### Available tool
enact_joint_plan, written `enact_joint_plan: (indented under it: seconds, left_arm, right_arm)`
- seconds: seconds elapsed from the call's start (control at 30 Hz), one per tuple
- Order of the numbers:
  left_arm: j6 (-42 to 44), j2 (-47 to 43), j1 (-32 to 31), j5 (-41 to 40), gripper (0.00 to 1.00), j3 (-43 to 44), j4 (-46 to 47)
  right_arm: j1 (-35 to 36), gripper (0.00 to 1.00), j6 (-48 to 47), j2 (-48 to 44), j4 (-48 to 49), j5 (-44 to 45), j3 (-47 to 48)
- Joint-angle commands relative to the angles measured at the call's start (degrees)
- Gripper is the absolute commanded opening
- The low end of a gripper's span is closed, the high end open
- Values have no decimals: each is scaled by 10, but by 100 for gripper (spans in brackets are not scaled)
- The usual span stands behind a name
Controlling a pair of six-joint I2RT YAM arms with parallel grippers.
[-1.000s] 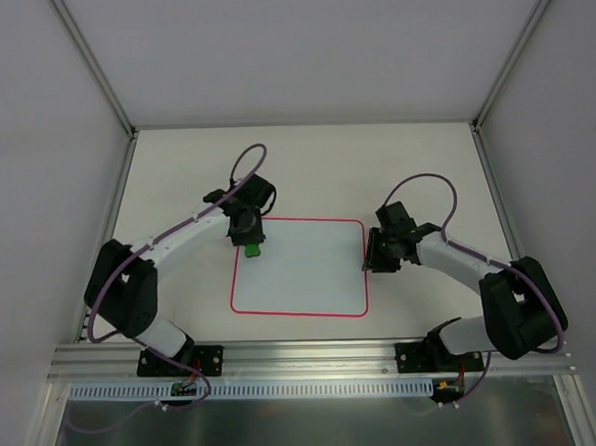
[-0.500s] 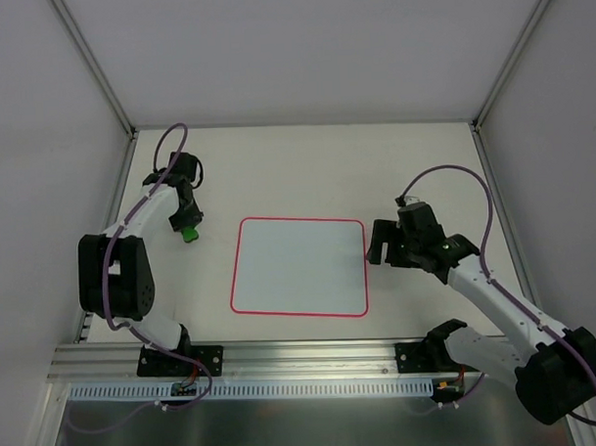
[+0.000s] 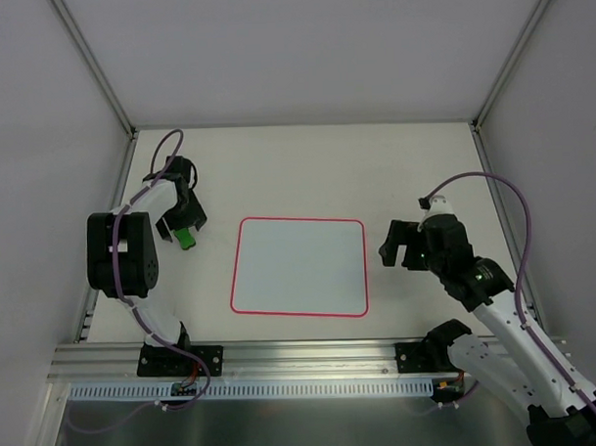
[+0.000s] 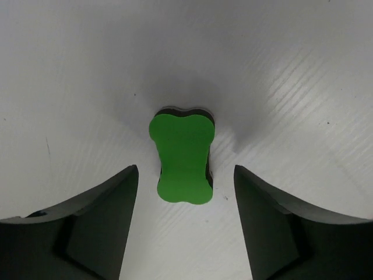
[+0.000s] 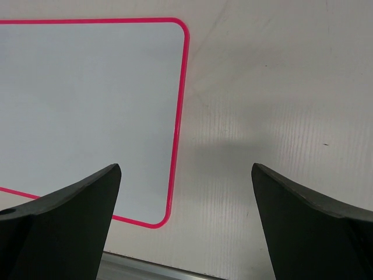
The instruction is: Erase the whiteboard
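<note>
left gripper (image 3: 184, 231) wide over green eraser (image 3: 185, 238), left of whiteboard (image 3: 300, 267) | right gripper (image 3: 401, 247) wide, beside its right edge | left wrist: eraser touches neither finger

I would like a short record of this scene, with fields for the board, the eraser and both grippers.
whiteboard: flat on the table, centre, no marks visible
eraser: green, on the table left of the whiteboard, apart from it
left gripper: open, one finger on each side of the eraser, not touching it
right gripper: open, empty, right of the whiteboard
</note>
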Motion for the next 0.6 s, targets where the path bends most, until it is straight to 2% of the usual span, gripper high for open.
enact_joint_plan:
  seconds: [0.0, 0.03, 0.1, 0.3, 0.4, 0.5, 0.57]
  left_arm:
    - [3, -21, 3, -3, 78, -6, 3]
    - [4, -37, 3, -8, 89, -9, 2]
    - [5, -57, 3, -10, 99, -20, 2]
    - [17, -223, 3, 39, 99, -40, -15]
    - [48, -353, 3, 62, 99, -53, -20]
    - [83, -522, 3, 89, 99, -62, -23]
    - [105, -582, 3, 108, 99, -64, -29]
  right_arm:
    - [-1, 99, -17, -23, -11, 27, 0]
    - [-2, 99, -17, -27, -11, 29, 1]
    - [-1, 99, -20, -40, -13, 36, 10]
    - [-1, 99, -52, -54, -71, 88, 75]
    - [-2, 99, -77, -68, -95, 125, 123]
    - [-2, 99, -111, -95, -105, 151, 163]
    - [-2, 99, -129, -118, -106, 164, 186]
